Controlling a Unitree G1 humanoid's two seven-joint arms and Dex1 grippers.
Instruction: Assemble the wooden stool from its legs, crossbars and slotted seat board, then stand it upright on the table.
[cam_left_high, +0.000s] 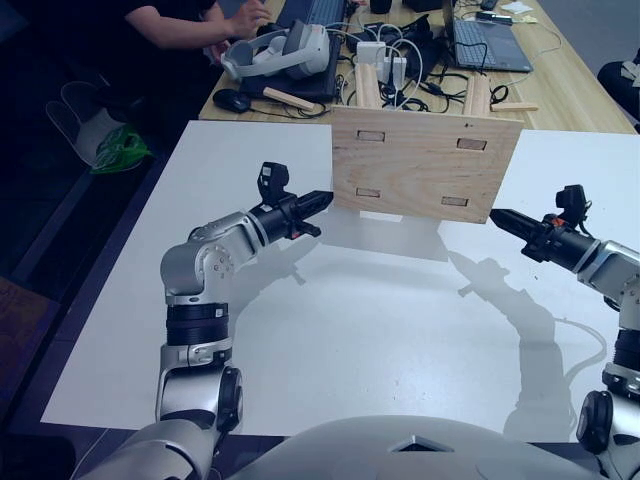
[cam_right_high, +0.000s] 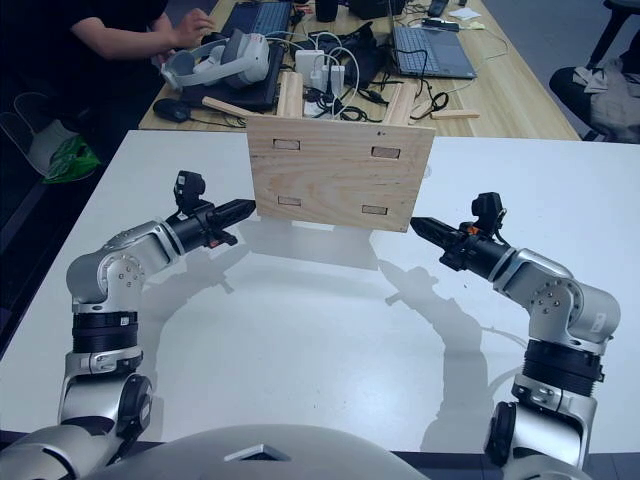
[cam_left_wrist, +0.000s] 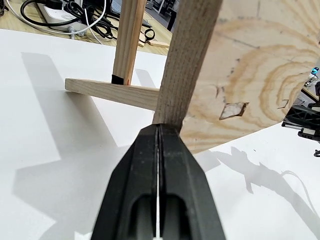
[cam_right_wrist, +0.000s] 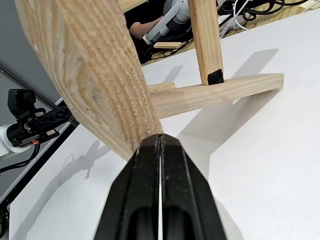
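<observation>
Above table (cam_left_high: 330, 340), stool (cam_left_high: 420, 165) is held sideways — seat board (cam_right_high: 340, 172) upright, legs (cam_left_high: 367, 88) pointing away.

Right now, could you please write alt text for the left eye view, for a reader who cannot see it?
A slotted seat board is held on edge above a white table, its legs pointing away. The left gripper and right gripper, both shut, touch its lower corners from either side.

Both arms are held forward, elbows bent. The left gripper (cam_left_high: 318, 201) and right gripper (cam_left_high: 502, 218) point toward each other, fingers closed.
</observation>
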